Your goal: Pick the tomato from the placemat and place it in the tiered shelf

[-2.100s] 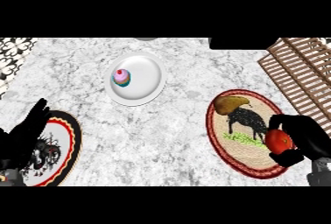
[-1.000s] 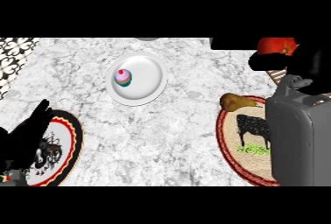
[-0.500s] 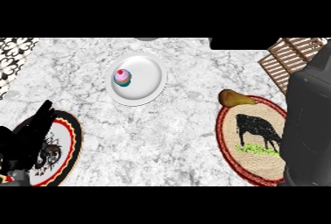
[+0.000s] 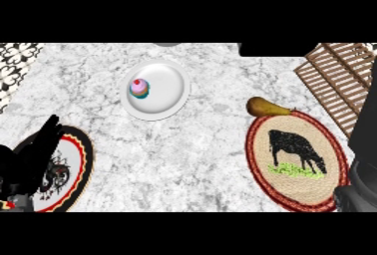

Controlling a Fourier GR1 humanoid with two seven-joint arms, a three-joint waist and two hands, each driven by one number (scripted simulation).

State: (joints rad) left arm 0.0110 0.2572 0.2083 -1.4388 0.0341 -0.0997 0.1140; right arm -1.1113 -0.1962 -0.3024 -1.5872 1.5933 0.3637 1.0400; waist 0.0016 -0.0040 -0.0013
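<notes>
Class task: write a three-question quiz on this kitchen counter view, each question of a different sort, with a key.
1. True or false: a tomato lies on the cow placemat.
2. What touches that placemat's upper left rim? A) pear B) spoon C) cup
3. Fill in: the cupcake sits on a white ____.

Key: 1. false, no tomato shows on the mat. 2. A. 3. plate. Extra: the left hand rests open at the lower left, over a second round mat; the tiered shelf is at the upper right.

Round woven placemat (image 4: pixel 296 158) with a black cow lies flat at right; brown slatted tiered shelf (image 4: pixel 335 74) sits upper right, tomato unseen
</notes>
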